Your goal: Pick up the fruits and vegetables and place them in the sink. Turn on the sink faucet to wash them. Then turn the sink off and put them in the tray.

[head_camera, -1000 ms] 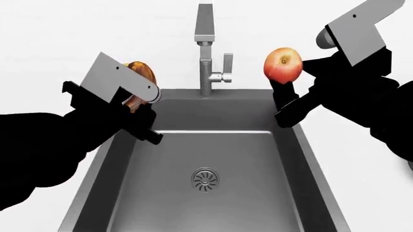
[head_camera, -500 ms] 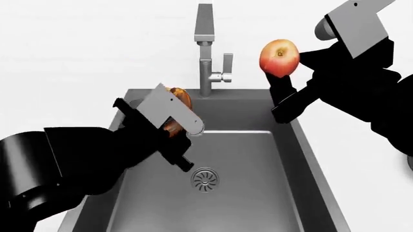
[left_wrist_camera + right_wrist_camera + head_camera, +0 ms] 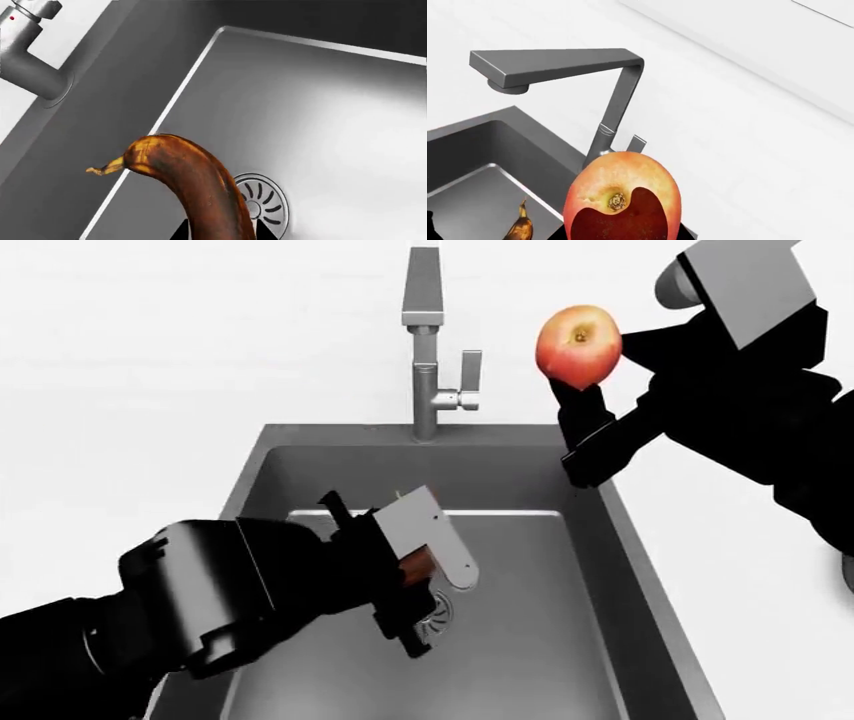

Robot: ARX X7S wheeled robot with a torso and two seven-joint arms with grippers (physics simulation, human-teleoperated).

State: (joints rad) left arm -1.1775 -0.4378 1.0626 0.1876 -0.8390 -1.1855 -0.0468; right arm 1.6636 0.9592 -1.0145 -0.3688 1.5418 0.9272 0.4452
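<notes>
Two fruits are held: the left hand [image 3: 416, 625] grips the banana [image 3: 197, 187] low over the sink [image 3: 627, 570] drain [image 3: 263, 202]; release gently there. The right hand [image 3: 583, 435] holds the apple [image 3: 579, 346] beside the faucet [image 3: 427, 350].

in the head view the banana [image 3: 416, 566] is nearly all hidden behind the left gripper [image 3: 424, 600], whose bulk also covers most of the drain [image 3: 437, 614]. the left wrist view cuts off the banana's lower end; the right wrist view cuts off the apple's [image 3: 620, 200] underside.
</notes>
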